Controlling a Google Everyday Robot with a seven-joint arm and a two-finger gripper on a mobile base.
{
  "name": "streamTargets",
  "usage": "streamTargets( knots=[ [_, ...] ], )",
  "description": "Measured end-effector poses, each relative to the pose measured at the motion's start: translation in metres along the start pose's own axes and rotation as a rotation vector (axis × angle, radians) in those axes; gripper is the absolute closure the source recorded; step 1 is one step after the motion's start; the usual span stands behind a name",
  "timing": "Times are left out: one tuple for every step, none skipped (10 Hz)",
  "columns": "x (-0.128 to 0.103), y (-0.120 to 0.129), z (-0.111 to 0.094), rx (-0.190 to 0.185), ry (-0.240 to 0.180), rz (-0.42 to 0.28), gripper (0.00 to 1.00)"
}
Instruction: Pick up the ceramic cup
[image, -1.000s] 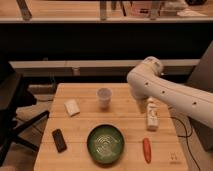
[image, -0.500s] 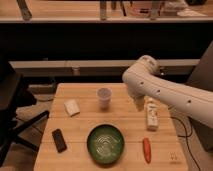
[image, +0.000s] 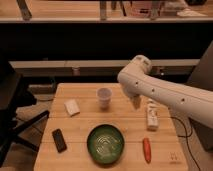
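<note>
Hovering just right of the ceramic cup (image: 104, 97), the gripper (image: 135, 103) is hanging over the table (image: 80, 122), jaws spread, holding nothing.

Wooden table (image: 80, 127), glossy green bowl (image: 93, 146), ceramic cup (image: 104, 97)

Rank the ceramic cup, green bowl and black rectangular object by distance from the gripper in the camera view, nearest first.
The gripper hangs above the table, right of centre.
1. ceramic cup, beside it toward picture-left.
2. green bowl, near edge, centre.
3. black rectangular object, near-left corner.
</note>
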Motion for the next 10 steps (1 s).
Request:
streamTargets(
  knots=[
    [-0.006,-0.006,0.003,0.011,-0.003,-0.018,0.20],
    [-0.012,-0.012,0.005,0.023,-0.008,-0.046,0.20],
    [-0.013,-0.015,0.006,0.030,-0.010,-0.060,0.20],
    [-0.015,-0.018,0.007,0.037,-0.013,-0.078,0.20],
    [-0.017,-0.019,0.007,0.041,-0.018,-0.089,0.20],
    [-0.020,-0.022,0.007,0.047,-0.025,-0.104,0.20],
    [-0.022,-0.023,0.007,0.053,-0.030,-0.117,0.20],
    [-0.027,-0.027,0.008,0.059,-0.036,-0.134,0.20],
    [-0.031,-0.031,0.008,0.066,-0.041,-0.150,0.20],
    [-0.031,-0.033,0.009,0.071,-0.045,-0.160,0.20]
  ],
)
